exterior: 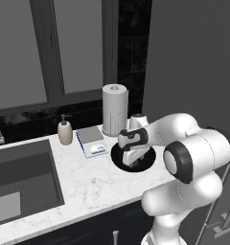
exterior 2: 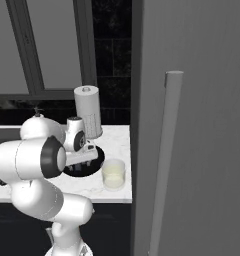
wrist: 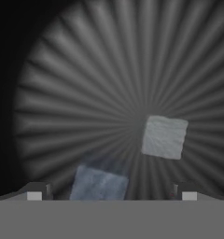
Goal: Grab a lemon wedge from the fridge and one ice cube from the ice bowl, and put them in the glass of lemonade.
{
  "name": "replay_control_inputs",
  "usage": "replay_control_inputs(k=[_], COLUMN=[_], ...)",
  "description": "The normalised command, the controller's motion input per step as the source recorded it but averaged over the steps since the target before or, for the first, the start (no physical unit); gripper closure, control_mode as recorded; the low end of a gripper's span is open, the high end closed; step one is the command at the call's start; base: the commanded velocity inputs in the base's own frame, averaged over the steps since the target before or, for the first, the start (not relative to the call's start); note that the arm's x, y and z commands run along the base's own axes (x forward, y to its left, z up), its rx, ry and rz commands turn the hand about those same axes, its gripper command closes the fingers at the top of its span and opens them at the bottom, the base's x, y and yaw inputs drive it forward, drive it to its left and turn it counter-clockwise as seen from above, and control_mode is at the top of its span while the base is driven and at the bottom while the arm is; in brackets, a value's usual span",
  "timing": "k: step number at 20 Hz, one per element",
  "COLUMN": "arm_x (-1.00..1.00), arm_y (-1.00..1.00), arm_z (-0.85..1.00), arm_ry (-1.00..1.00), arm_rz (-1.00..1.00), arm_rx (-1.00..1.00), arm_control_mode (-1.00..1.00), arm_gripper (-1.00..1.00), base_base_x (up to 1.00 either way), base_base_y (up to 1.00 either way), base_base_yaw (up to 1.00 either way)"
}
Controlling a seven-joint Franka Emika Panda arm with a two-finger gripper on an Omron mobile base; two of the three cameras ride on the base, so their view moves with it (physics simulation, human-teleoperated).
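1. The gripper [wrist: 111, 196] hangs wide open and empty, low in the bowl [exterior: 118, 161].
2. One cube [wrist: 99, 184] lies between its tips; another [wrist: 164, 137] sits apart.
3. Best to centre on the near cube and close gently.
4. The glass [exterior 2: 113, 174] waits just beside the bowl.

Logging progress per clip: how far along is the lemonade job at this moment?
Nothing looks finished: the fridge is closed, and the glass of lemonade shows no wedge or ice that I can make out. In hand: the gripper, fingers open and empty, hangs in the ice bowl above two ice cubes. Left: grasping a cube, dropping it in, then fetching the lemon wedge.
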Motion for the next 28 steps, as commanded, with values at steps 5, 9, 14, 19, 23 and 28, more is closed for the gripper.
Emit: replay_control_inputs(k=[5, 9, 14, 19, 23, 28], arm_x=[0.0, 0.0, 0.0, 0.0, 0.0, 0.0], arm_y=[0.0, 0.0, 0.0, 0.0, 0.0, 0.0], arm_z=[-0.15, -0.03, 0.0, -0.01, -0.26, -0.07], arm_ry=[0.0, 0.0, -0.01, -0.03, -0.01, 0.0], arm_rz=[0.0, 0.0, 0.0, 0.0, 0.0, 0.0], arm_rx=[0.0, 0.0, 0.0, 0.0, 0.0, 0.0], arm_control_mode=[-1.0, -1.0, -1.0, -1.0, -1.0, -1.0], arm_gripper=[-1.0, -1.0, -1.0, -1.0, -1.0, -1.0], base_base_x=[0.0, 0.0, 0.0, 0.0, 0.0, 0.0], base_base_y=[0.0, 0.0, 0.0, 0.0, 0.0, 0.0], base_base_yaw=[0.0, 0.0, 0.0, 0.0, 0.0, 0.0])
